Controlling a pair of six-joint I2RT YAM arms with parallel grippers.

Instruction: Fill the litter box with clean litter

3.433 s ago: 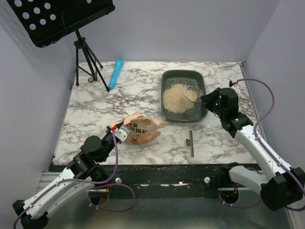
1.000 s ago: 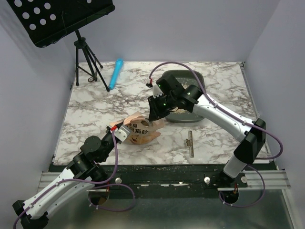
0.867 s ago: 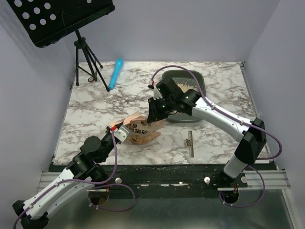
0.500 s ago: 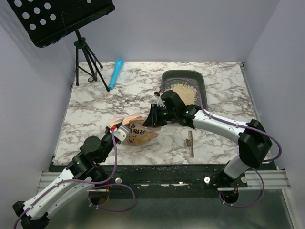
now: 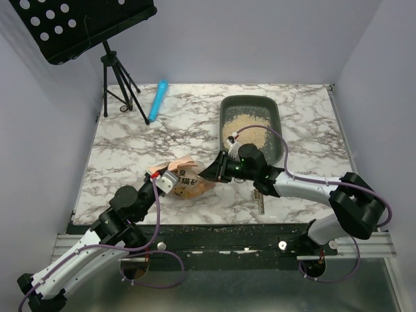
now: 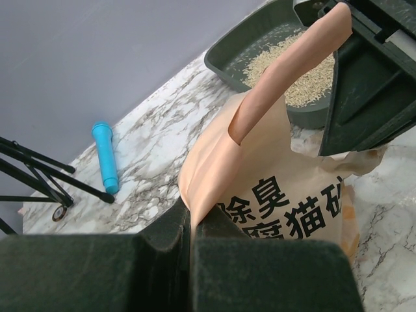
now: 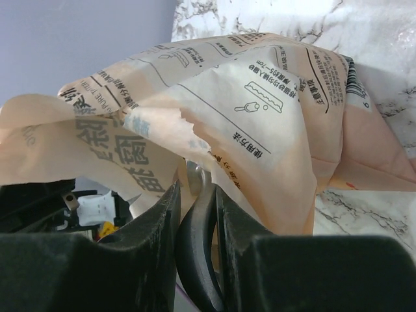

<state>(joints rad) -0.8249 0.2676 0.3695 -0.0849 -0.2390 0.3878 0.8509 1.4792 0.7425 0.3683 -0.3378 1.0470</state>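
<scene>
The dark grey-green litter box (image 5: 275, 121) stands at the back right with a pile of pale clean litter (image 5: 249, 129) in it; it also shows in the left wrist view as litter box (image 6: 246, 49) and litter (image 6: 294, 77). An orange printed bag (image 5: 190, 181) lies in the middle near the front. My left gripper (image 5: 167, 180) is shut on the bag's near edge (image 6: 195, 195). My right gripper (image 5: 220, 170) is shut on the black handle (image 7: 198, 227) of a scoop. The scoop's silver part (image 7: 197, 177) reaches into the bag's mouth (image 7: 162, 130), mostly hidden.
A black tripod (image 5: 121, 91) and a blue cylinder (image 5: 158, 99) stand at the back left. A thin dark strip (image 5: 260, 197) lies in front of the litter box.
My right arm swung from over the litter box leftward and down to the bag, bringing the scoop into its mouth. The left gripper stayed shut on the bag.
</scene>
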